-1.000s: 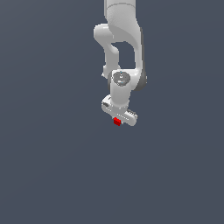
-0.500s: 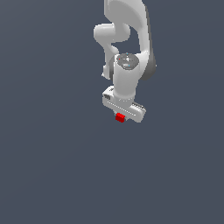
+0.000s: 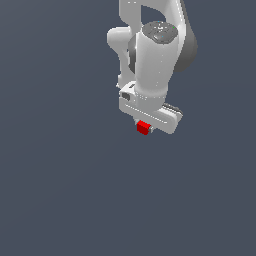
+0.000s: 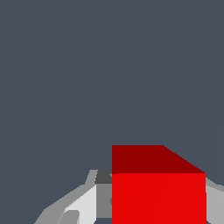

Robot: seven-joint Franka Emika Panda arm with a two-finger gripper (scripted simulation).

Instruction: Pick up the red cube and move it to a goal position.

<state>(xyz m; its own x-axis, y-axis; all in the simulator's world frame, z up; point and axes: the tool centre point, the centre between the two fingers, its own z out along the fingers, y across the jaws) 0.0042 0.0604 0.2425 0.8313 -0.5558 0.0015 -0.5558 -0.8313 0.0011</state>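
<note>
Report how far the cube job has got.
Done: the pick looks made; the red cube sits under the white claw, and the wrist view shows it between the fingers. In hand: carrying it. Left: reaching the goal, which no marker in either view shows.

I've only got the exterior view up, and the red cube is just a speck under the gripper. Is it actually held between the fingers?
Observer: Yes. In the wrist view the red cube sits between the gripper's two fingers, a light grey finger on one side and another at its far side.
Operator: Is anything else near it?
Observer: No. Beyond the cube the wrist view shows only plain grey-blue ground.
Operator: Is the cube sitting square in the grip?
Observer: It looks square: the wrist view shows one bright face head-on and a darker face above it, edges level with the fingers.
</note>
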